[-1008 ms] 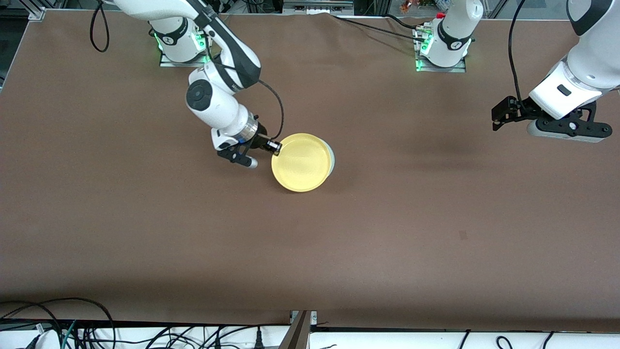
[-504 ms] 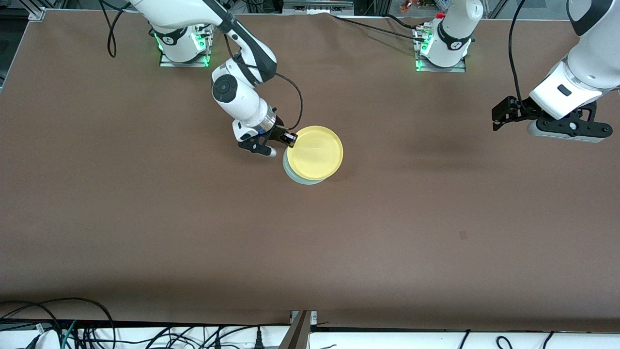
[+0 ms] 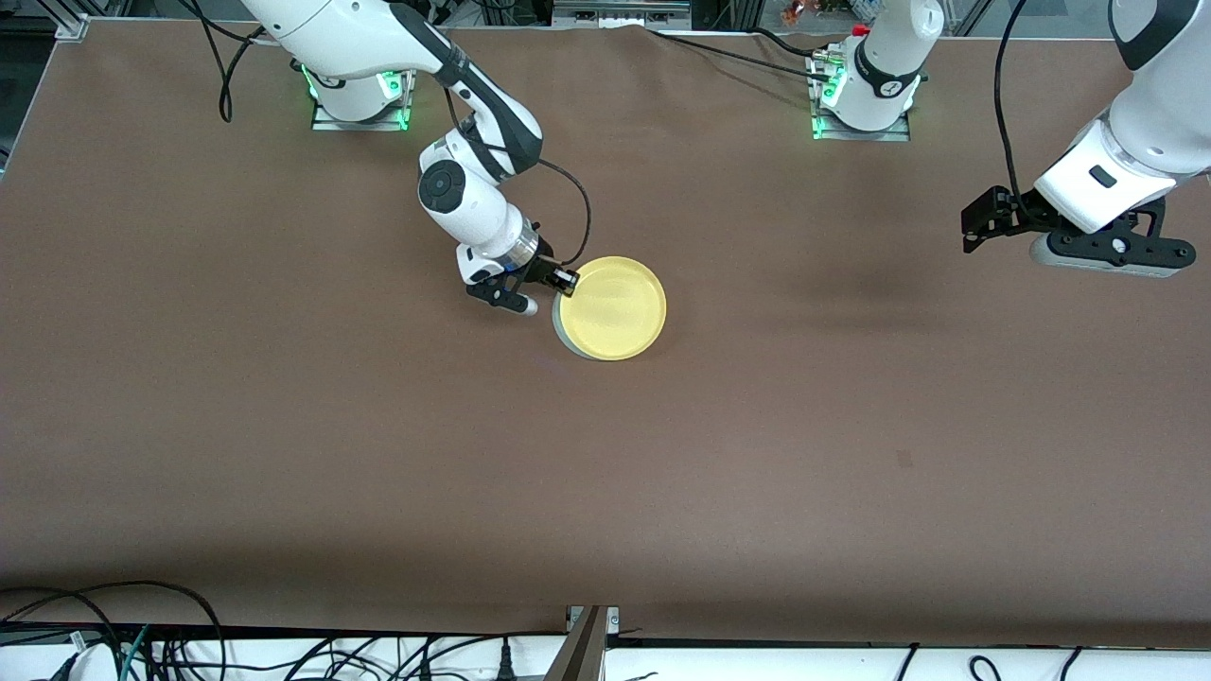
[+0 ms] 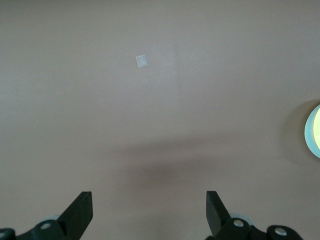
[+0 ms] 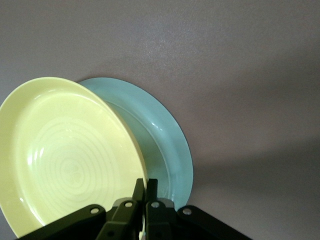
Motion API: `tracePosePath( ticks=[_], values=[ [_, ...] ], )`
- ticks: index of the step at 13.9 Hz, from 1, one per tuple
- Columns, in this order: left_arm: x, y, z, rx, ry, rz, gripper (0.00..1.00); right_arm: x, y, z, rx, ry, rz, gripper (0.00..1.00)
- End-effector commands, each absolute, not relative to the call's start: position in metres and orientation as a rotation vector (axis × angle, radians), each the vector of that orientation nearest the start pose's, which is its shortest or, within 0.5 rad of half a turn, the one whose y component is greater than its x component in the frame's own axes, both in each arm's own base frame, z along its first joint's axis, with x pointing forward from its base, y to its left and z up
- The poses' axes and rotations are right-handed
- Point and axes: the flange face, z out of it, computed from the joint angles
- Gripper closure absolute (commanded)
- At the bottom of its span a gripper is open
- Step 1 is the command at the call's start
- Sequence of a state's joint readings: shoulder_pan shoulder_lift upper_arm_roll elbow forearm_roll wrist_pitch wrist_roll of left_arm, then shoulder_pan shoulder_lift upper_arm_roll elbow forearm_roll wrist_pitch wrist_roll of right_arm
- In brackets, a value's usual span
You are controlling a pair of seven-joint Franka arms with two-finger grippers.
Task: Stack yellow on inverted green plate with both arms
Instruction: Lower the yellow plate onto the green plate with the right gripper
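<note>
The yellow plate (image 3: 613, 307) is held by its rim over the pale green plate (image 3: 560, 336), which lies on the table and shows only as a thin crescent at its edge. My right gripper (image 3: 565, 280) is shut on the yellow plate's rim at the side toward the right arm's end. In the right wrist view the yellow plate (image 5: 65, 150) sits in front of the green plate (image 5: 160, 145), with the gripper (image 5: 146, 187) pinching the yellow rim. My left gripper (image 3: 979, 227) waits open and empty, high over the left arm's end of the table (image 4: 149, 200).
The brown table cover (image 3: 605, 473) is bare around the plates. A small pale mark (image 4: 141, 60) shows on the cover in the left wrist view, where the green plate's edge (image 4: 311, 131) also shows. Cables lie along the table's near edge.
My right gripper carried the yellow plate a little way across above the green plate, then lowered it so it nearly covers the green one. The left arm has not moved.
</note>
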State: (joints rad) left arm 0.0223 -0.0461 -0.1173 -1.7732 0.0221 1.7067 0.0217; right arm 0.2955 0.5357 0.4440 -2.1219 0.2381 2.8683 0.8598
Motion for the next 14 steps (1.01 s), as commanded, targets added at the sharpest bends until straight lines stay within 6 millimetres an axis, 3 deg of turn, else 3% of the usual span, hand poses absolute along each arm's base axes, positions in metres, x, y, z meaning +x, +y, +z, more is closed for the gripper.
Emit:
tracePosePath(
  ticks=[1,6,12,14],
  values=[
    [0.539,-0.052,0.575,-3.086,0.206,0.031,0.0,0.444,0.387,0.201,-2.7,0.59,0.067,1.0],
    [0.538,-0.05,0.576,-3.086,0.213,0.041,0.0,0.429,0.378,0.202,-2.729,0.578,0.071,1.0],
    [0.537,-0.059,0.576,-3.082,0.239,0.038,0.0,0.431,0.374,0.199,-2.731,0.594,0.075,1.0],
    [0.537,-0.059,0.576,-3.082,0.237,0.038,0.0,0.437,0.372,0.201,-2.717,0.632,0.072,0.32]
  ],
)
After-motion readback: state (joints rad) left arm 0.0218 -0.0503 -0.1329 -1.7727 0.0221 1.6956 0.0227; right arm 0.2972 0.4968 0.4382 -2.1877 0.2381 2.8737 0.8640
